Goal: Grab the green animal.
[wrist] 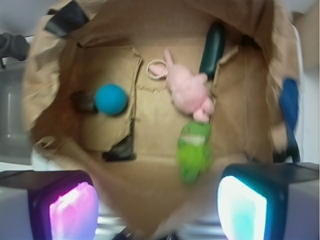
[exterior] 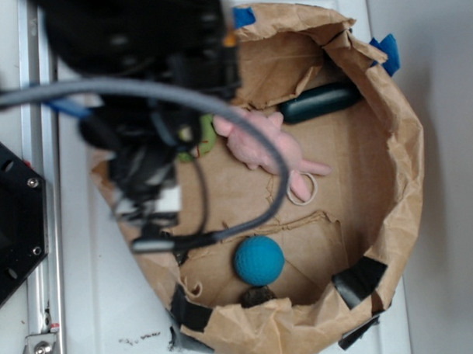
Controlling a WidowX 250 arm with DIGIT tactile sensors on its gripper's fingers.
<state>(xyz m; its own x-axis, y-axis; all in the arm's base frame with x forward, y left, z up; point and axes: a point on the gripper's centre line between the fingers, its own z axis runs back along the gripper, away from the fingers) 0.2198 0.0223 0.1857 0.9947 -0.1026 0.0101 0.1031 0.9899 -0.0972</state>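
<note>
Container: a round enclosure with crumpled brown paper walls (exterior: 402,140) and a cardboard floor, patched with black tape, standing on a white table (exterior: 448,216).

Green animal: the small fuzzy lime-green plush toy (wrist: 194,150) lies on the cardboard floor near the paper wall, just beside the pink plush's lower end. In the exterior view only a sliver of green (exterior: 206,139) shows from under the arm.

Pink plush: a pale pink long-eared plush animal (exterior: 258,141) lies near the middle of the floor, with a thin cream-coloured ring (exterior: 301,189) at its ear.

Ball: a teal textured ball (exterior: 259,260) rests well apart from the two plush toys, by the wall, with a small dark object (wrist: 82,101) touching it.

Dark cylinder: a dark green tube-shaped object (exterior: 319,102) lies against the wall beside the pink plush.

Gripper: the black gripper (wrist: 157,210) hangs above the enclosure, over the edge near the green toy; its two fingers (wrist: 242,205), one glowing pink and one teal in the wrist view, stand wide apart with nothing between them.

Arm: the black robot arm (exterior: 138,40) with grey cables covers the upper left of the enclosure.
</note>
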